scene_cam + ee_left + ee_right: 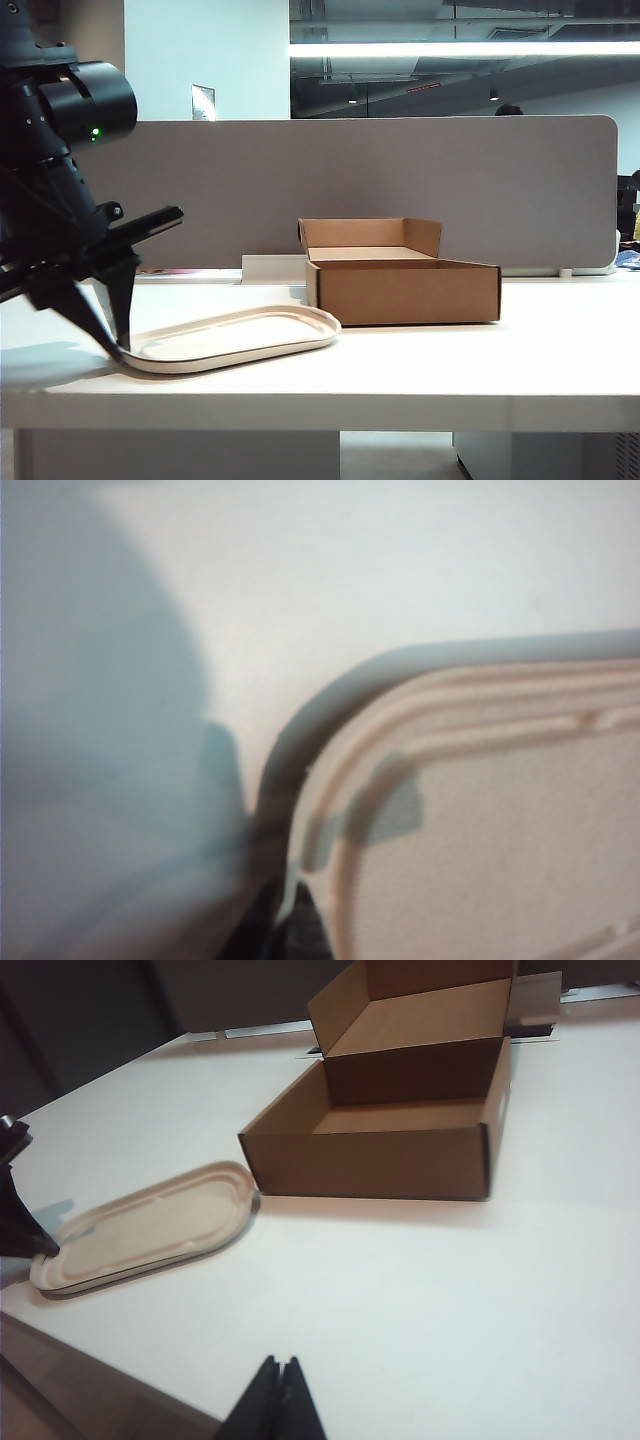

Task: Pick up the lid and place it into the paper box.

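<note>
The cream-beige oval lid (235, 338) (150, 1225) lies flat on the white table, its far end touching the paper box's front corner. My left gripper (118, 347) points down at the lid's other end. In the left wrist view (285, 920) its dark fingers stand one on each side of the lid's raised rim (335, 810), shut on it. The brown paper box (405, 290) (370, 1160) stands open and empty, rear flap upright. My right gripper (280, 1362) hangs shut and empty above the near table edge, away from both; it is out of the exterior view.
A grey partition panel (350, 190) runs along the back of the table. A low white tray (272, 268) sits behind the box's left corner. The table's front edge (320, 400) is close to the lid.
</note>
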